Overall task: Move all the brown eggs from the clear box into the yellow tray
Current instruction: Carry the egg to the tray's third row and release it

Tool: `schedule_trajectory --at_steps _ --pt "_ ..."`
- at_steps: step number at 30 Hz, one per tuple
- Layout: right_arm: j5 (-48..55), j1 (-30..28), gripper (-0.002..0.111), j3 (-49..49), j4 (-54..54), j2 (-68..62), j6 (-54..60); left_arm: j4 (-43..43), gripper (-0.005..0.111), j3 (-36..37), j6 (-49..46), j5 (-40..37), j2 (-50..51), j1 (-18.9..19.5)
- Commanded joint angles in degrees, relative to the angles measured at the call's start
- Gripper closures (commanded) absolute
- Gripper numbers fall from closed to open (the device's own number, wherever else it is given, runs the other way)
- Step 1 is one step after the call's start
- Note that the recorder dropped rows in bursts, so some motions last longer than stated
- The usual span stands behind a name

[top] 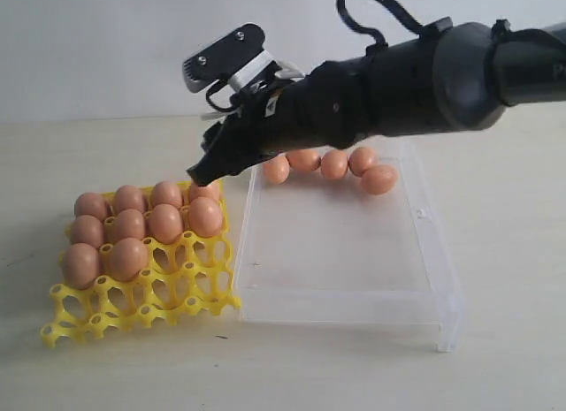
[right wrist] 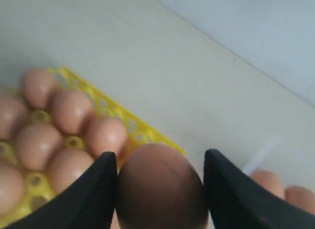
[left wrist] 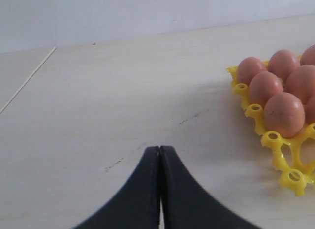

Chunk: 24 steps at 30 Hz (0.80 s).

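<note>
The yellow tray (top: 141,307) lies at the left with several brown eggs (top: 129,225) in its back cells; its front cells are bare. My right gripper (top: 202,174) reaches across and hovers at the tray's back right corner. In the right wrist view this gripper (right wrist: 161,152) is shut on a brown egg (right wrist: 160,189), with the tray (right wrist: 142,133) just behind it. The clear box (top: 345,292) sits right of the tray and has several eggs (top: 333,163) at its far end. My left gripper (left wrist: 160,147) is shut on nothing, over bare table beside the tray (left wrist: 290,157).
The right arm (top: 416,79) spans the air above the box's far half. A pale wall stands behind the light table (top: 513,252). The box's latch tab (top: 423,214) sits on its right wall.
</note>
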<state>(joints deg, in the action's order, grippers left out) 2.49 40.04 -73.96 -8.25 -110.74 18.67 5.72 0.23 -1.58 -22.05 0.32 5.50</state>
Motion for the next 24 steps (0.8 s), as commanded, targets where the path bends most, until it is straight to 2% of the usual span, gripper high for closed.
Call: schedule_trajectory --at_steps 1,3,5,6,9,19,24 --pt "-17.1 5.9 0.108 7.1 9.6 1.6 -15.2 0.1 0.107 -0.2 0.3 0.5 -0.3 -0.4" --pt "-24.3 6.6 0.108 8.5 27.1 -0.3 -36.5 0.1 0.107 -0.2 0.3 0.5 -0.3 -0.4" --pt "-27.5 6.6 0.108 8.5 34.4 -2.4 -48.4 0.1 0.107 -0.2 0.3 0.5 -0.3 -0.4" --pt "-27.9 6.6 0.108 8.5 34.4 -3.4 -50.2 0.1 0.107 -0.2 0.3 0.5 -0.3 -0.4" --pt "-28.1 6.6 0.108 8.5 34.4 -6.9 -53.3 0.1 0.107 -0.2 0.3 0.5 -0.3 -0.4" --pt "-32.8 6.5 0.108 8.5 33.8 -11.9 -53.4 0.1 0.107 -0.2 0.3 0.5 -0.3 -0.4" --pt "-35.1 5.3 0.100 7.8 32.5 -12.7 -54.2 0.1 0.107 -0.2 0.3 0.5 -0.3 -0.4"
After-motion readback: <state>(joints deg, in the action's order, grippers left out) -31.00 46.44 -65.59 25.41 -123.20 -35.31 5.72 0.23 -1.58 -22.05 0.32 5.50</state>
